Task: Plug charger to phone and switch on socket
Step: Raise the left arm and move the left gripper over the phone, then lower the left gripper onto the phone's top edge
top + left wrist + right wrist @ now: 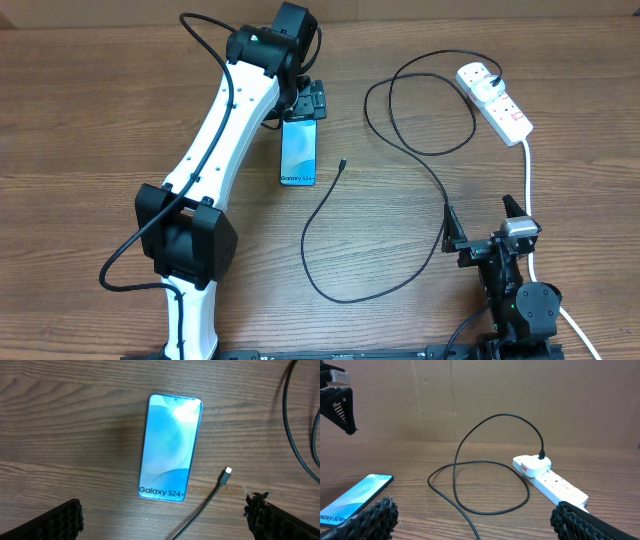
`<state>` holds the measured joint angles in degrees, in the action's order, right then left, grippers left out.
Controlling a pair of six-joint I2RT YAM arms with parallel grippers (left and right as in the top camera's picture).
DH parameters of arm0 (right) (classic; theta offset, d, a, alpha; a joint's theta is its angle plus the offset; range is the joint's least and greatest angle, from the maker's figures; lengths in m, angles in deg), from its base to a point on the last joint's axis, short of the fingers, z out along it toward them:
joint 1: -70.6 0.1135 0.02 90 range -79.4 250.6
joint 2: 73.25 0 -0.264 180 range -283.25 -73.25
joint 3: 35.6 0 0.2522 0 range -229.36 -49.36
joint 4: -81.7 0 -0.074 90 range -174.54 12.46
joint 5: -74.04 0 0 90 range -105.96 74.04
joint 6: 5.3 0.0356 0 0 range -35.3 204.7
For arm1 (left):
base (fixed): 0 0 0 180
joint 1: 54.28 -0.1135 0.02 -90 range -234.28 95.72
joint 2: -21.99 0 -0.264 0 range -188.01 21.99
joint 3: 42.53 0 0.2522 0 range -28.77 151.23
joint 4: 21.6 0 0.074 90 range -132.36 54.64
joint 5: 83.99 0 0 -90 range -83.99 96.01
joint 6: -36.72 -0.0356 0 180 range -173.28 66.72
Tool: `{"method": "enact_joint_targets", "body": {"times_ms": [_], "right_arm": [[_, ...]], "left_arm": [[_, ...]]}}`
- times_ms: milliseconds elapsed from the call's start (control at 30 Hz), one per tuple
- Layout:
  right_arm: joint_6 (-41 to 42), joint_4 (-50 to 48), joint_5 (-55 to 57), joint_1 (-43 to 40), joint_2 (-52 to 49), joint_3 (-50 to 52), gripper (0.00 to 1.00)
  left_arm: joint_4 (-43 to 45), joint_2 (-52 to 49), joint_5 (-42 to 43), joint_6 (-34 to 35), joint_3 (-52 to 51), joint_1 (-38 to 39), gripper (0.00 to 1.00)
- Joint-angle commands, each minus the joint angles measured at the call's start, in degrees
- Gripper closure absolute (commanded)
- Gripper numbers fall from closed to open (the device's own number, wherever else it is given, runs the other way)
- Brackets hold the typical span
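Both jaws wide, nothing held: my left gripper (162,512) hangs over the Galaxy phone (170,447) at centre frame, my right gripper (480,212) sits lower right overhead; the charger cable (202,506) ends in a plug tip (227,471) near the phone's lower right corner, light, limp, probably slippery, so I'd pinch the stiff tip.

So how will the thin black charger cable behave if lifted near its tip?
Probably floppy: the charger cable lies in loose curves, so it would likely sag and trail. Its plug tip looks small, so it may swing or twist. The other end sits in the socket, so a long pull could tug that.
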<state>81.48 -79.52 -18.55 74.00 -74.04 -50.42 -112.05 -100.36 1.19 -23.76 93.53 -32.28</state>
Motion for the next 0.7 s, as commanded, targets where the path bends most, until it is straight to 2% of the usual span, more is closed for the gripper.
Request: {"method": "enact_joint_targets", "body": {"times_ms": [0,400,500,667], "right_arm": [[0.17,-0.37,-0.02,-0.15,0.31,0.59,0.0],[0.17,-0.37,-0.02,-0.15,0.31,0.59,0.0],[0.17,-0.37,-0.02,-0.15,0.31,0.59,0.0],[0.17,-0.37,-0.02,-0.15,0.31,0.59,0.0]], "left_arm": [[0.48,-1.27,-1.75,1.44,1.11,-0.2,0.0],[2.73,-8.61,0.42,1.4,1.07,0.15,0.0],[3.06,-10.03,3.45,1.75,1.07,0.15,0.0],[4.57,-12.55,7.5,-5.88,0.98,0.28,0.0]]}}
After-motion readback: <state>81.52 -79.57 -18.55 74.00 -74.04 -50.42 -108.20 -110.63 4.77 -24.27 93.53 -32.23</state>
